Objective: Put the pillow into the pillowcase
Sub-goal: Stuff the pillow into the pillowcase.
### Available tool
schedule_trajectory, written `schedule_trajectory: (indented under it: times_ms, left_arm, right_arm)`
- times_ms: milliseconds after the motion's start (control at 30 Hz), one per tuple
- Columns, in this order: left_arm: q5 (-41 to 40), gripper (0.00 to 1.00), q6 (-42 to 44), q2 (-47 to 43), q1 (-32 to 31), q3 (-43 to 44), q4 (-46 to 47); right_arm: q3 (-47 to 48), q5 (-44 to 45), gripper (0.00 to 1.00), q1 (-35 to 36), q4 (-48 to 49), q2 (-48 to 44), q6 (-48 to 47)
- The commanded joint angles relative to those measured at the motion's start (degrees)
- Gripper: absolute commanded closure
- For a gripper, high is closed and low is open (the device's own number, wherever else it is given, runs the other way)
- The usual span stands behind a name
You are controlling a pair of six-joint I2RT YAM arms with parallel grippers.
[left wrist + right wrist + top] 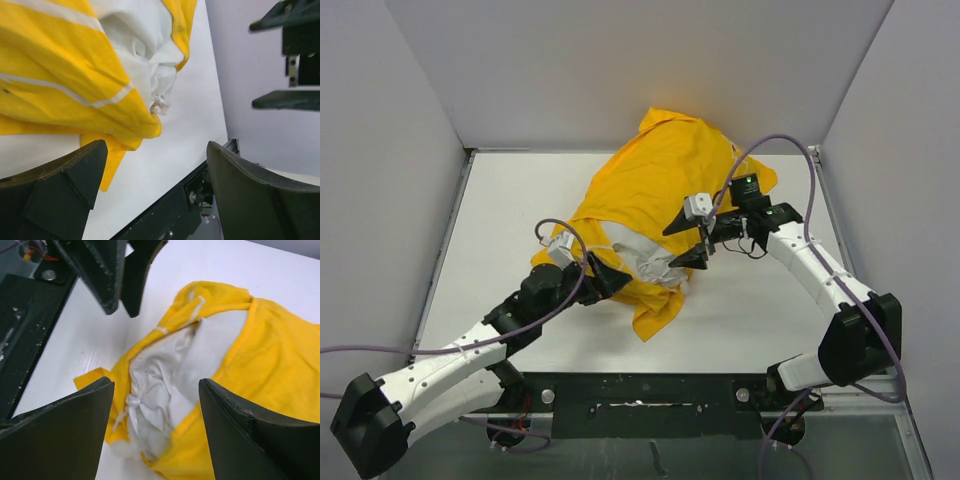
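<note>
Yellow pillowcase lies crumpled across the centre of the white counter, with the white pillow tucked inside and one wrinkled end showing at its mouth, just below centre. The left end effector, at the cloth's lower-left edge, and the right end effector, beside the opening on the right, both stand open, gripping nothing.

no readable text or numbers, none on the pillowcase either
</note>
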Motion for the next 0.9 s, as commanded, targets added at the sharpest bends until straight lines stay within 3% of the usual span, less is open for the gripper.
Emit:
schedule_trajectory:
  times_ms: [0, 167, 400, 567, 700, 767, 867]
  left_arm:
    - [-16.7, 0.26, -1.0, 5.7, -10.1, 3.7, 3.0]
    - [-20.8, 0.27, -0.2, 14.3, -13.8, 9.8, -0.6]
    - [-23.5, 0.3, -1.4, 22.1, -13.7, 12.9, -1.1]
    - [-21.7, 0.68, -2.6, 24.6, -13.8, 13.5, -1.1]
    - [-19.4, 0.89, -3.5, 21.9, -13.8, 11.1, -0.3]
    - [-18.0, 0.96, -3.3, 19.8, -13.8, 9.9, 0.3]
    - [-14.7, 1.0, -1.2, 16.1, -13.7, 7.9, 1.0]
  right_arm:
    - [-1.6, -3.8, 0.3, -3.3, -7.8, -1.1, -16.3]
    - [-8.4, -2.3, 0.32, -2.8, -8.4, -1.6, -31.5]
    - [-10.6, 6.8, 0.3, 0.6, -2.9, 2.2, -33.6]
    - [-12.7, 13.3, 0.29, 2.7, 6.5, 3.0, -26.5]
    - [-13.6, 19.2, 0.31, 4.6, 11.1, 5.0, -23.5]
    - [-14.2, 23.0, 0.39, 6.0, 13.4, 6.4, -23.0]
    - [-13.5, 28.7, 0.64, 7.7, 16.7, 8.6, -19.5]
